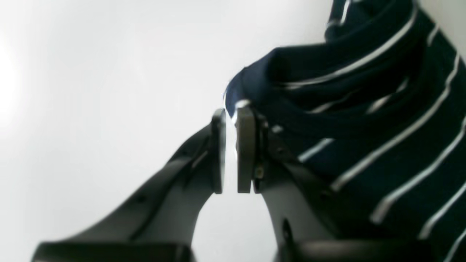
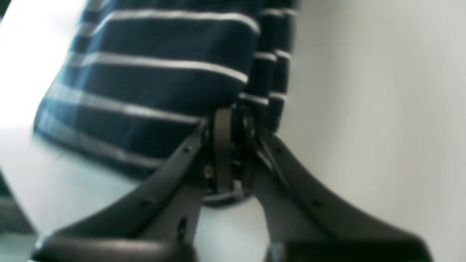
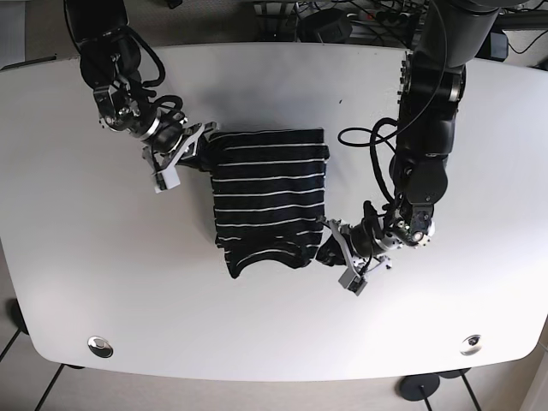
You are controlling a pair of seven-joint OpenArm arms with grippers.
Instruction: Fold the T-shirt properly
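Observation:
The navy T-shirt (image 3: 270, 193) with thin white stripes lies on the white table (image 3: 111, 257), its sides folded in and its neckline toward the front edge. My left gripper (image 3: 328, 250) is at the shirt's front right corner. In the left wrist view its jaws (image 1: 230, 109) stand nearly together, with nothing between them, just above a bunched fabric edge (image 1: 251, 80). My right gripper (image 3: 204, 147) is at the shirt's back left corner. In the right wrist view it (image 2: 233, 116) is shut on a fold of striped cloth (image 2: 156, 76), lifted slightly off the table.
Black cables (image 3: 364, 141) hang from the left arm over the table beside the shirt. Two round metal fittings (image 3: 100, 345) (image 3: 470, 343) sit near the front edge. More cables and equipment (image 3: 325, 17) lie behind the table's back edge.

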